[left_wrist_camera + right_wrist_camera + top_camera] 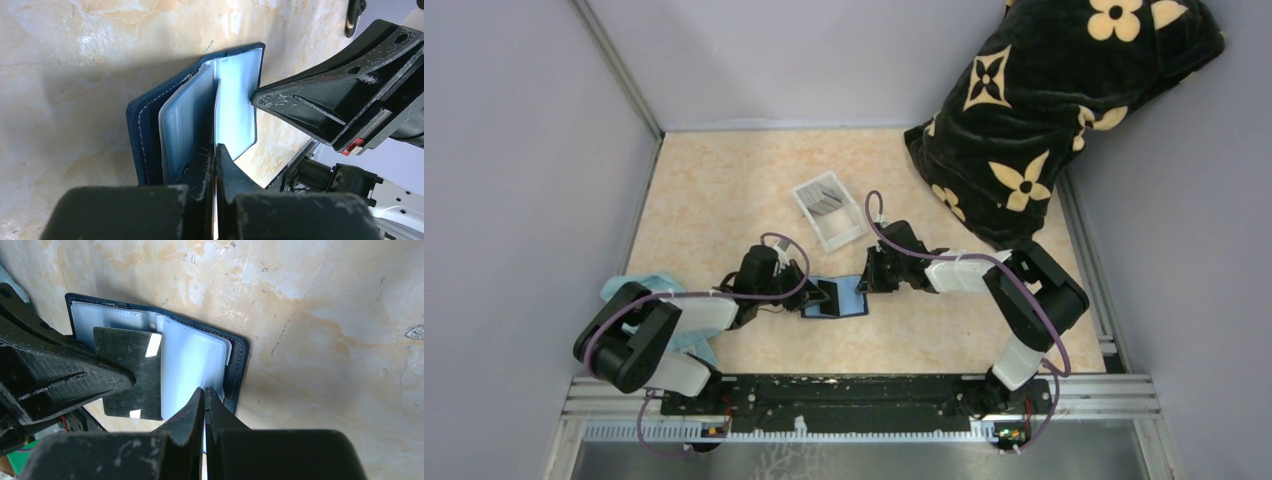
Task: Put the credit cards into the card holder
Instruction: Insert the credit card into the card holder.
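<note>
Fingers: left gripper pinching 1 card | right gripper pinching card holder

Here's the booth: a beige, marbled tabletop makes its floor, scuffed and flecked with pale marks up close. Plain grey-lilac walls close it in, left wall, back wall and right wall, with a slim metal post running down the far-left corner. A big black pillow with cream flowers slumps in the far-right corner. A teal cloth lies at the near left. Along the near edge runs a black rail, then a grey metal sheet. The light is soft and even, with faint shadows.
</note>
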Robot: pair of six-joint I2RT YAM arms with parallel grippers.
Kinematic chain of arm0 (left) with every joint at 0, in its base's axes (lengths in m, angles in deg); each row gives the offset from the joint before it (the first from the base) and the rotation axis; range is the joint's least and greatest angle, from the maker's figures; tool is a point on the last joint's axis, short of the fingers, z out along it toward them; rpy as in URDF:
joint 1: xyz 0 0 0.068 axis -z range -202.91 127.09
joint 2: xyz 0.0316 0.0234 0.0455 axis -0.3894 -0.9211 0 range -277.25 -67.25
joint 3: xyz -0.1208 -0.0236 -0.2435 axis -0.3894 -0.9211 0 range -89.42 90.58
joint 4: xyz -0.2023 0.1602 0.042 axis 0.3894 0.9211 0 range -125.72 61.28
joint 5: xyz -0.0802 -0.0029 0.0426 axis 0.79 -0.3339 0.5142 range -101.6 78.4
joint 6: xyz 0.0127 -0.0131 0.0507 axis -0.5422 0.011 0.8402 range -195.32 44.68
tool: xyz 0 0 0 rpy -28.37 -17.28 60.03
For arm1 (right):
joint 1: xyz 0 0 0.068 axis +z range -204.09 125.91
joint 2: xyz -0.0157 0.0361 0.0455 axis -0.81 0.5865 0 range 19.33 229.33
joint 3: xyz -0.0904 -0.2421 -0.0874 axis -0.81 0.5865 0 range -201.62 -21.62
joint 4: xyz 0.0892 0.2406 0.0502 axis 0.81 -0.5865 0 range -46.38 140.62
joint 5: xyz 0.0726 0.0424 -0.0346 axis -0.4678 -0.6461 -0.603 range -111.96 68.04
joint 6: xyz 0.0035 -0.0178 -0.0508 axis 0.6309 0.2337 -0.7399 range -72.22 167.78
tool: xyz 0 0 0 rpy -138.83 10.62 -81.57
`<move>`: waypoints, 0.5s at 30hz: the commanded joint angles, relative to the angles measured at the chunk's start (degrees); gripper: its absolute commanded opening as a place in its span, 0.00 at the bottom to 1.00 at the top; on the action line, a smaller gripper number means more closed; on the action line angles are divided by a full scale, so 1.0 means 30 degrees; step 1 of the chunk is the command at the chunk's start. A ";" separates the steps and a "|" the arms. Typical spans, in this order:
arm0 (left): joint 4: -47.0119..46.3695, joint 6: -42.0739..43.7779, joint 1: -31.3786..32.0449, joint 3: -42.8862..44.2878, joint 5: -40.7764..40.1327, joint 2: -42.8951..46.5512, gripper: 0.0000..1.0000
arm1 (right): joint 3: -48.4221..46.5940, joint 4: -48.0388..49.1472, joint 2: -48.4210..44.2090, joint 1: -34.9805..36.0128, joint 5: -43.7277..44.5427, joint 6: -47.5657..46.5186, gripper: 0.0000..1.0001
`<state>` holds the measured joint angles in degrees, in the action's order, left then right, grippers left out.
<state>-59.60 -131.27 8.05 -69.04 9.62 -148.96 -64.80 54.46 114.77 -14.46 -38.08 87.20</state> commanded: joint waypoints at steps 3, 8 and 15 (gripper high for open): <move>-0.0954 -0.0126 -0.0154 -0.0420 -0.0543 -0.0314 0.00 | 0.0374 -0.1897 0.0838 0.0088 0.1297 -0.0808 0.00; -0.1663 -0.0305 -0.0146 -0.0646 -0.0795 -0.0592 0.00 | 0.0404 -0.1865 0.0868 0.0088 0.1274 -0.0809 0.00; -0.2731 -0.0677 -0.0151 -0.0966 -0.0776 -0.1218 0.00 | 0.0389 -0.1917 0.0839 0.0088 0.1309 -0.0827 0.00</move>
<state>-65.28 -132.82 7.89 -70.57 8.59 -151.08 -64.80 54.48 114.77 -14.46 -38.08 87.20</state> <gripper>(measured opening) 0.007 0.003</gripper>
